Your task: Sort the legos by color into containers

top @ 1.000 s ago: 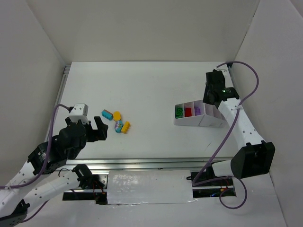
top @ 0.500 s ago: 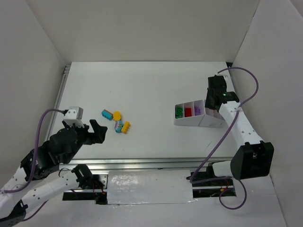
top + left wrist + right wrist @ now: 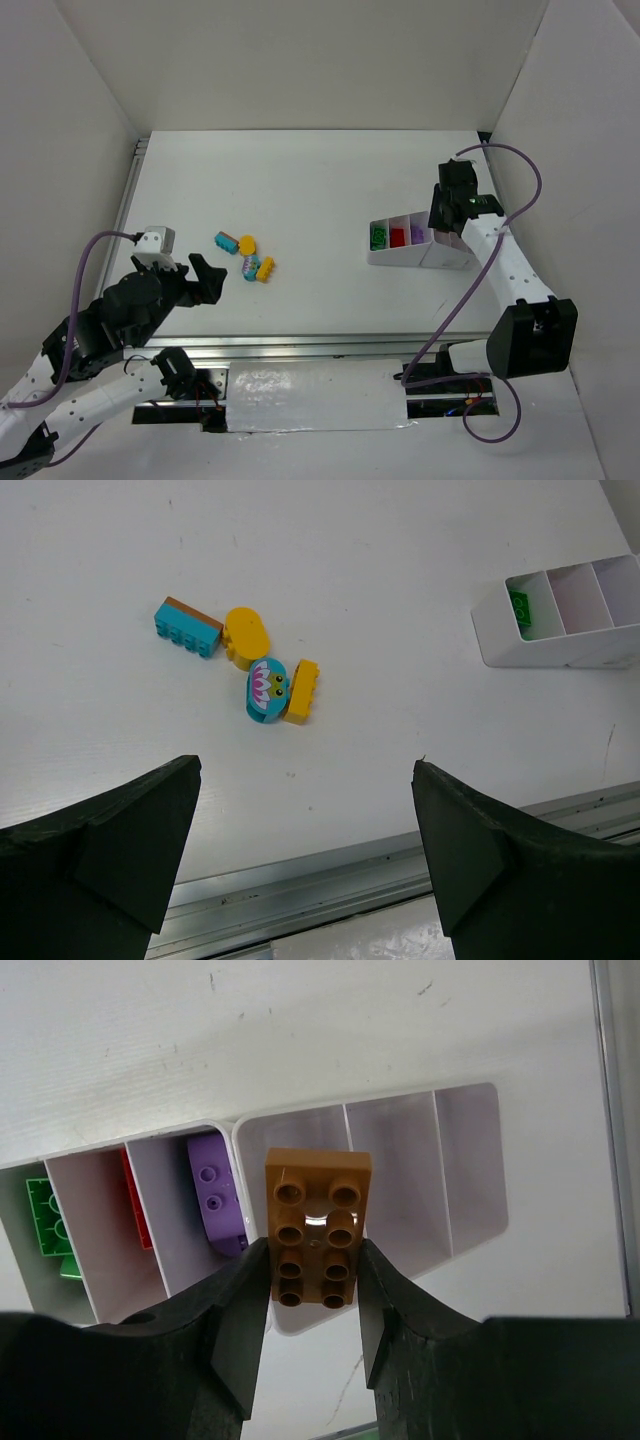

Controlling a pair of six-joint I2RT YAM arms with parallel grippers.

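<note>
I see right hand (image 3: 312,1260) pinching a brown brick (image 3: 318,1222) over the tray (image 3: 470,1175), centre frame; left hand (image 3: 305,768) spread, loose legos (image 3: 265,665) upper-left.

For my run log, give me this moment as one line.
right gripper: shut on brown brick above tray | left gripper: open, near four loose bricks | in tray: green brick, red brick, purple brick

White table (image 3: 320,180): 4 legos (image 3: 250,266) clustered on L side, 2 teal + 2 yellow; tray (image 3: 415,257) on R, well apart.
</note>
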